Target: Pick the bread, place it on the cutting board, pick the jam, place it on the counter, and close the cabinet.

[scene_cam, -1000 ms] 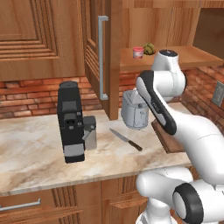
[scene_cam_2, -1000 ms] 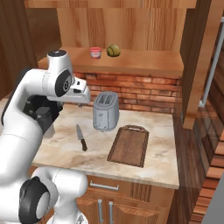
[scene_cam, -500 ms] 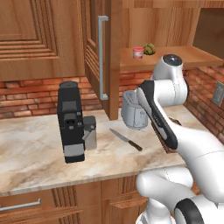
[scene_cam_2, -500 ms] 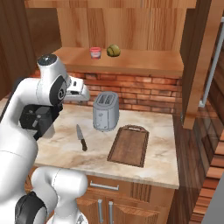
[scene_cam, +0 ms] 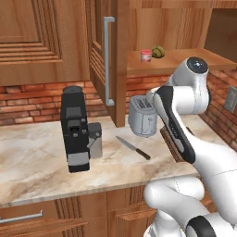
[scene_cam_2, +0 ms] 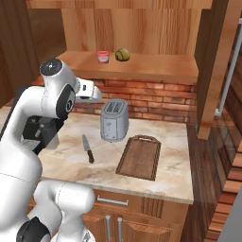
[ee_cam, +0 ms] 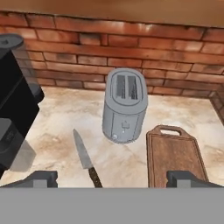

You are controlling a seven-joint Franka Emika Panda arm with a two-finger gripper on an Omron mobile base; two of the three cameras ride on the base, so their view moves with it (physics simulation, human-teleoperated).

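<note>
The bread point(scene_cam_2: 122, 55) sits on the open shelf of the cabinet point(scene_cam: 109, 60), just beside the jam point(scene_cam_2: 103, 56), the jar on the left and the lump on the right as seen from the right base view; the two look near but apart. Neither item has been lifted. The cutting board point(scene_cam_2: 139, 156) lies bare on the tabletop point(scene_cam_2: 177, 156), beside the toaster point(scene_cam_2: 114, 120), with a knife point(scene_cam_2: 87, 149) on the toaster's other side. A black coffee machine point(scene_cam: 74, 128) stands further along.

The gripper point(ee_cam: 113, 178) hangs well below the shelf and looks down at the tabletop, toaster and board. Its fingers point(ee_cam: 40, 178) stand wide apart with nothing between them.

Assessment: the step in hand is the reach for the bread, and it has barely begun. The hand needs to rise and turn toward the shelf, approaching from the front, clear of the shelf's edge and the open door. The fingers should stay wide until they straddle the lump. Because the jar stands so near on one side, I judge the closing line should run so that neither finger sweeps into it. The lump is rounded and bumpy, so a grip across its middle should hold best. Lift straight before drawing back.
</note>
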